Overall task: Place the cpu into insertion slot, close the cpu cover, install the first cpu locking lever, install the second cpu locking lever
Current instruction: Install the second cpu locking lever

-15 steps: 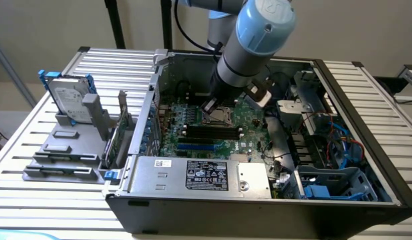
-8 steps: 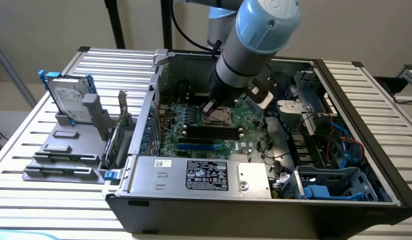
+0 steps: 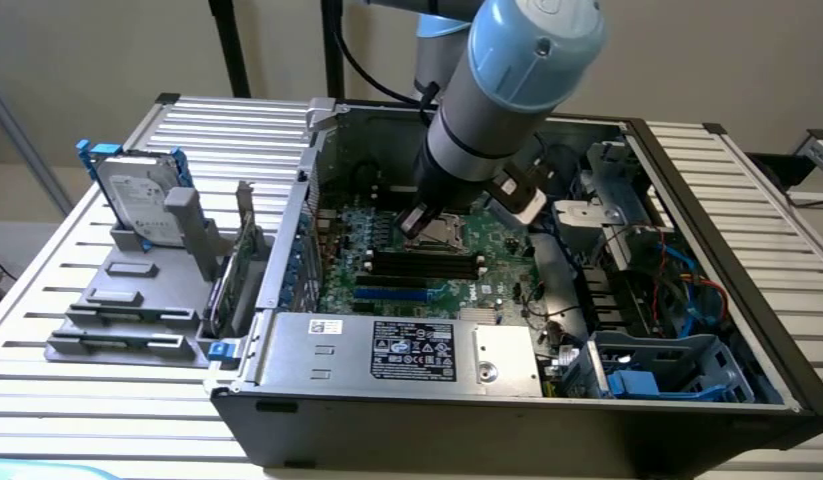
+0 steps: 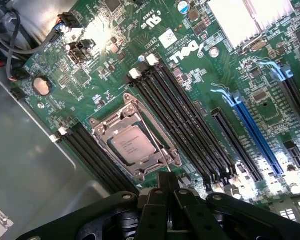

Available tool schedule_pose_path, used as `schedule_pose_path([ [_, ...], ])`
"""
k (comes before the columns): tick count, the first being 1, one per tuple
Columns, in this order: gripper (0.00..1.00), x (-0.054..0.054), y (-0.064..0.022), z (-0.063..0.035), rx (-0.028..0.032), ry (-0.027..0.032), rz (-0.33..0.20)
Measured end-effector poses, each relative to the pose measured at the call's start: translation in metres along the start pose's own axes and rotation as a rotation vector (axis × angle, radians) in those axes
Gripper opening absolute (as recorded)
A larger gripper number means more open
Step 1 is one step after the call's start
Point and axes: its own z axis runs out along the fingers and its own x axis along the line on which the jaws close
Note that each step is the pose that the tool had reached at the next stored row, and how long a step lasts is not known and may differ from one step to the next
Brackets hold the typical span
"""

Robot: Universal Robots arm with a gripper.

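My exterior view looks down at an angle from in front of the open computer case (image 3: 518,400), far enough back to frame the whole case, with the arm (image 3: 498,100) at upper centre. My wrist view sits close above the motherboard (image 4: 90,60), facing down onto it. The 2 views share the socket area and memory slots (image 4: 190,125).

In the exterior view the arm (image 3: 498,95) hides part of the socket (image 3: 445,230), and the picture's top edge cuts the arm off. In the wrist view the gripper (image 4: 168,192) runs off the picture's edge. The print on the cpu (image 4: 132,145) is too small to read. Whether the cover's (image 4: 135,135) levers are latched cannot be told.
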Motion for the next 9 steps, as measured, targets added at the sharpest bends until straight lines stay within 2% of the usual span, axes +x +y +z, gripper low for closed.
schedule_pose_path([
  [9,0.11,-0.006,-0.0035,0.0055,-0.0008,-0.0014,0.0],
])
